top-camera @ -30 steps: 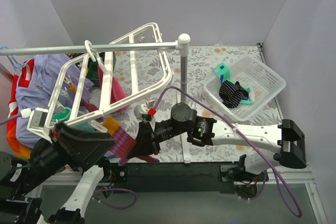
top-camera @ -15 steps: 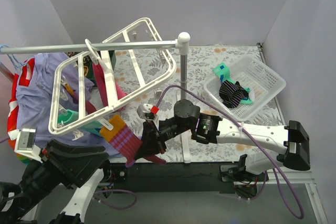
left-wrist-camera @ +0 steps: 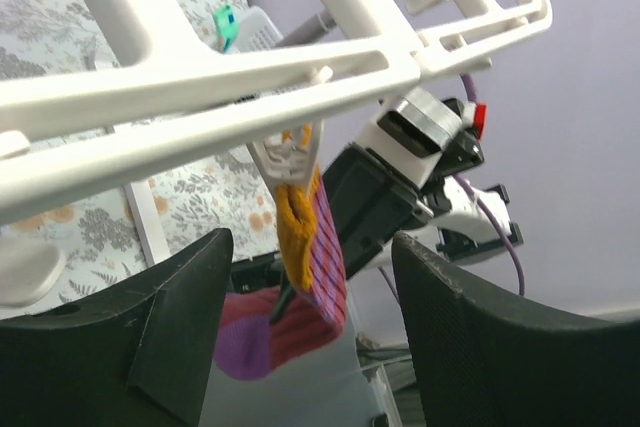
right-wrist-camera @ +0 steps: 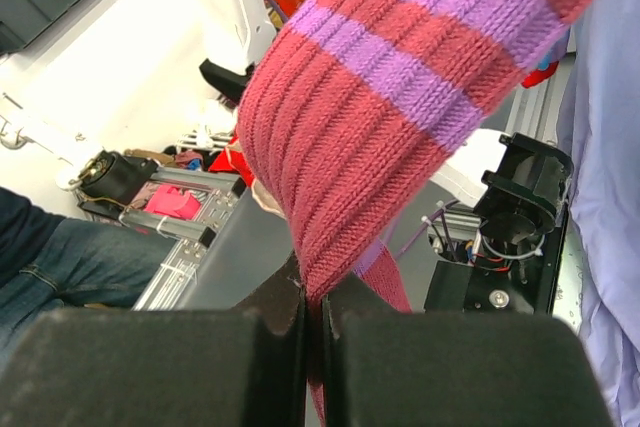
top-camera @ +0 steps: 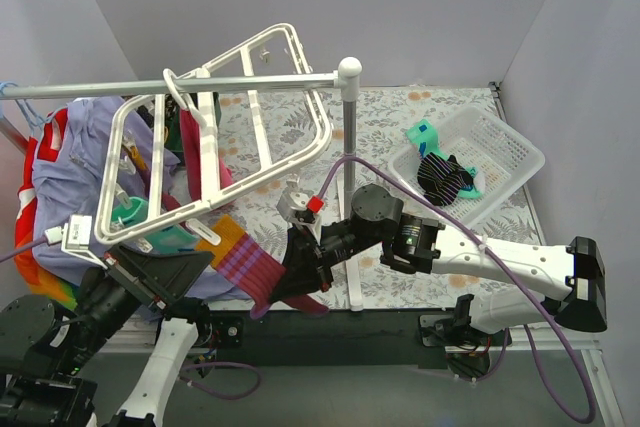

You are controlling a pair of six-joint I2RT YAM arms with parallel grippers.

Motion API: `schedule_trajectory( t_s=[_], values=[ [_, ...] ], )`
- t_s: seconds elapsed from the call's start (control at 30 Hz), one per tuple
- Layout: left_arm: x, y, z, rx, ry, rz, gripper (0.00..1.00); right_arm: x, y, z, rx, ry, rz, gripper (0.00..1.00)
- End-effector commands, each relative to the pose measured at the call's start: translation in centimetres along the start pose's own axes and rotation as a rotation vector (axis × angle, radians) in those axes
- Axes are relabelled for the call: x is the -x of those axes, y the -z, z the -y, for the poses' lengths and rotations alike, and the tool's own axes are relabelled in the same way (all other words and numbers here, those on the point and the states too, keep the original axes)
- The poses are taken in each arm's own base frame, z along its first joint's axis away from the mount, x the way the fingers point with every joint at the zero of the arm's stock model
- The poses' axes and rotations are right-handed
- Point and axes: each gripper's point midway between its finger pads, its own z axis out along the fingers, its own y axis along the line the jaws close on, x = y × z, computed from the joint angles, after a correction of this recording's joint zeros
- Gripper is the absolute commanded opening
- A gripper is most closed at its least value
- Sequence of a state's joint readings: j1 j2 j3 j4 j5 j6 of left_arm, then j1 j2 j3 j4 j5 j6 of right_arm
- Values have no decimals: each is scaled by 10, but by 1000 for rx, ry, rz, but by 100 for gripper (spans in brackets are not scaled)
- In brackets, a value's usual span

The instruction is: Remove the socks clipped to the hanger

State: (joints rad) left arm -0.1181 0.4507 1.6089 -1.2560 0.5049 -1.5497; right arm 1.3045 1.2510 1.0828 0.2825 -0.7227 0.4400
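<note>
The white hanger (top-camera: 222, 127) hangs tilted from the rail by its hook. An orange-cuffed sock (top-camera: 243, 263) with red and purple stripes hangs by a clip from its near bar. My right gripper (top-camera: 292, 290) is shut on the sock's lower end. In the right wrist view the gripper (right-wrist-camera: 312, 312) pinches the red knit sock (right-wrist-camera: 380, 97). My left gripper (top-camera: 172, 267) is open just under the hanger's near-left corner. In the left wrist view the gripper (left-wrist-camera: 308, 242) frames the sock (left-wrist-camera: 312, 247) and its clip (left-wrist-camera: 288, 161), touching neither. Teal (top-camera: 124, 213) and magenta (top-camera: 200, 159) socks stay clipped.
A grey rail (top-camera: 110, 89) on a pole (top-camera: 350, 187) carries the hanger and a lavender shirt (top-camera: 70, 162) at the left. A white mesh basket (top-camera: 505, 142) at the right holds a black striped sock (top-camera: 440, 175) and a teal one.
The hanger has swung only slightly. My right gripper has drawn the sock slightly rightward. The left gripper has shifted and its fingers stand wider.
</note>
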Motion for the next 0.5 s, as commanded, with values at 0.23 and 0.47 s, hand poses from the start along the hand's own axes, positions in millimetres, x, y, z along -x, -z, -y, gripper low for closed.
schedule_trajectory(
  t_s=[0.23, 0.47],
  values=[
    [58, -11, -9, 11, 60, 330, 58, 28, 0, -17, 42, 44, 41, 1],
    [63, -21, -11, 17, 90, 338, 50, 28, -4, -17, 61, 36, 29, 1]
  ],
)
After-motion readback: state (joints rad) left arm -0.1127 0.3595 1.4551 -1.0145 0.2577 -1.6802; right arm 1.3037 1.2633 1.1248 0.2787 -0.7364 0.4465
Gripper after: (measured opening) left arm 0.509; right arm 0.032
